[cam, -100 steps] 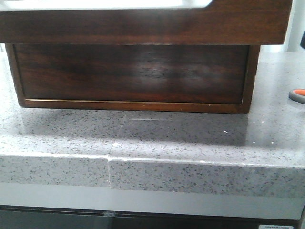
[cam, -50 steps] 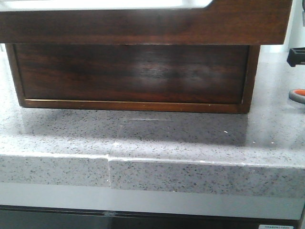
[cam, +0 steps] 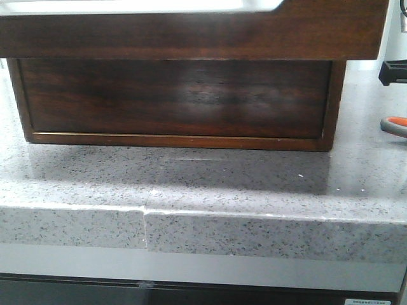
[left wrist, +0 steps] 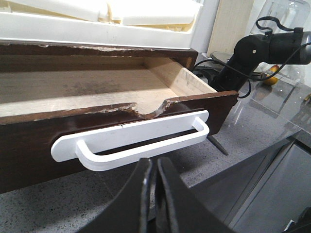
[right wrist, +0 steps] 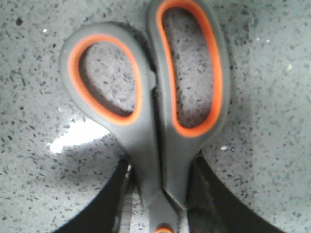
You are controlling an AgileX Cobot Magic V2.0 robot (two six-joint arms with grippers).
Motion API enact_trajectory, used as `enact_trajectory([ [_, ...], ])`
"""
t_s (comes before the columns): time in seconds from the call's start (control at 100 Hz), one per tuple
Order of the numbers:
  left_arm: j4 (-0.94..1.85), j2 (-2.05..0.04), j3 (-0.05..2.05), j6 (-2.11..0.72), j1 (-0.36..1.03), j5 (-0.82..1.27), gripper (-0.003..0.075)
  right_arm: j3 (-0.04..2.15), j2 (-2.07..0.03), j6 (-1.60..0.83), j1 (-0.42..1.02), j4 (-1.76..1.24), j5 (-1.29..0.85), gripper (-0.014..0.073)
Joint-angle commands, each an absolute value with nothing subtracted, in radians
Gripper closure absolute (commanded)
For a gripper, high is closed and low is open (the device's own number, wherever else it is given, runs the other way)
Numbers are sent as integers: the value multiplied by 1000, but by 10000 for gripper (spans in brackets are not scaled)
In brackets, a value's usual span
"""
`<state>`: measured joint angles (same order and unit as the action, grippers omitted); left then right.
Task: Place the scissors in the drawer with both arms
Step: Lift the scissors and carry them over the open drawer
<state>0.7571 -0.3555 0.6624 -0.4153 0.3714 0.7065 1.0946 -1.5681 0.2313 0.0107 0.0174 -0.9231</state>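
Speckled grey stone countertop [cam: 210, 184] runs across the front view, and on it sits the wide, glossy dark brown wooden drawer [left wrist: 112, 92], pulled open so its pale bare wood floor shows. A white rounded bar handle [left wrist: 131, 141] crosses its front. My left gripper [left wrist: 154, 194] hovers just in front of that handle, apart from it, its black fingers pressed together with nothing between them. Off to the right of the wooden unit, the small scissors with grey plastic handles and orange-lined finger loops [right wrist: 155, 102] lie flat on the countertop. My right gripper [right wrist: 163, 194] has its dark fingers against both sides of the handle shanks, clamped around the scissors.
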Motion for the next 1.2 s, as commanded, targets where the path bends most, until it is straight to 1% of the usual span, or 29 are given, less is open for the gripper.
enact_trajectory([
  [0.0, 795, -366, 698, -415, 381, 644, 740, 1108, -1530, 230, 7, 10, -928, 659],
  [0.11, 795, -366, 698, -415, 381, 646, 740, 1108, -1442, 230, 7, 31, -919, 659],
  [0.28, 787, -366, 698, -417, 381, 646, 740, 1148, -1228, 206, 7, 35, -879, 659],
  [0.44, 756, -366, 698, -417, 379, 644, 740, 1289, -1085, 130, 13, 35, -881, 659],
  [0.57, 750, -366, 698, -420, 379, 644, 740, 1436, -1031, 36, 52, 14, -881, 659],
  [0.73, 750, -366, 698, -420, 379, 642, 740, 1602, -1033, -120, 169, -94, -879, 659],
  [0.87, 752, -366, 698, -420, 379, 644, 740, 1693, -1072, -221, 304, -167, -879, 659],
  [1.01, 752, -366, 698, -420, 379, 651, 740, 1737, -1124, -350, 467, -171, -877, 659],
  [1.11, 753, -366, 698, -420, 379, 658, 740, 1737, -1170, -445, 595, -171, -868, 659],
  [1.19, 753, -366, 698, -420, 379, 658, 740, 1737, -1221, -494, 670, -171, -868, 659],
])
